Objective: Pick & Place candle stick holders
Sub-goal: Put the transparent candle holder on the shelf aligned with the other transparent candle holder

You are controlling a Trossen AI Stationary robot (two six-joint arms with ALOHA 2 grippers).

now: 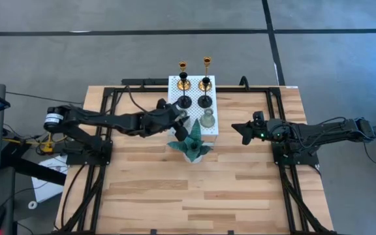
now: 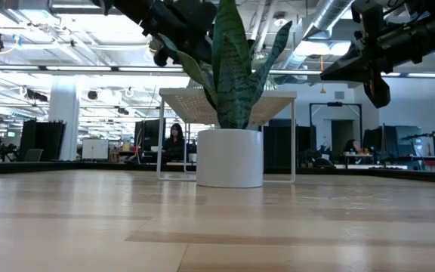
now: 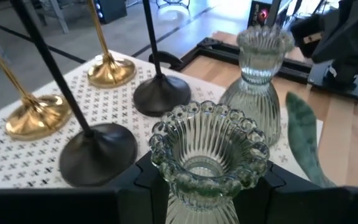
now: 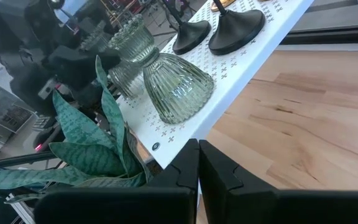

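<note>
Glass holder (image 3: 209,158) is gripped in my left tool (image 1: 178,120), centre of frame, at the board (image 1: 215,127); next, set it down upright. Right tool (image 1: 245,132) waits closed.

From above we see a wooden table (image 1: 194,189) with a white perforated board (image 1: 175,83) at its far edge. On the board stand two gold holders (image 1: 183,81), two black holders (image 1: 184,101) and two grey-green glass holders (image 1: 207,119). The left gripper (image 1: 180,119) reaches over the board's near left corner, just beside a teal plant ornament (image 1: 191,145). The right gripper (image 1: 245,132) hangs apart, right of the board.
</note>
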